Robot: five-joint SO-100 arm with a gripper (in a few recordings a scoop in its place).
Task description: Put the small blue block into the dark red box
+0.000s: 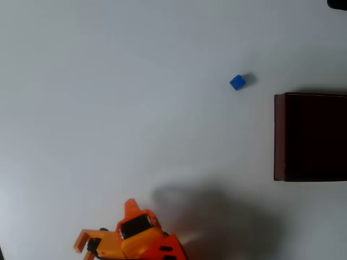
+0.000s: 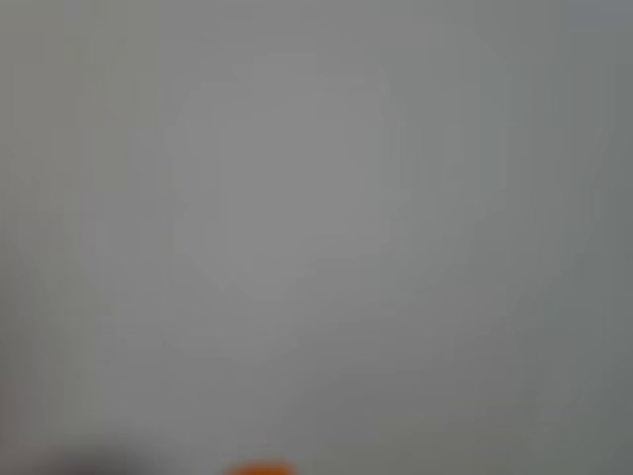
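The small blue block (image 1: 237, 82) lies alone on the white table in the overhead view, up and to the left of the dark red box. The dark red box (image 1: 279, 135) sits at the right edge, with thin maroon walls and a near-black inside, and is cut off by the frame. My orange gripper (image 1: 129, 208) is low at the bottom edge, far down and left of the block, with nothing seen in it. Its jaws are shut. The wrist view is a grey blur with an orange sliver (image 2: 259, 468) at the bottom.
The arm casts a soft shadow (image 1: 211, 216) on the table to its right. A dark object (image 1: 337, 3) pokes in at the top right corner. Bare white table (image 1: 108, 108) spreads across the left and middle.
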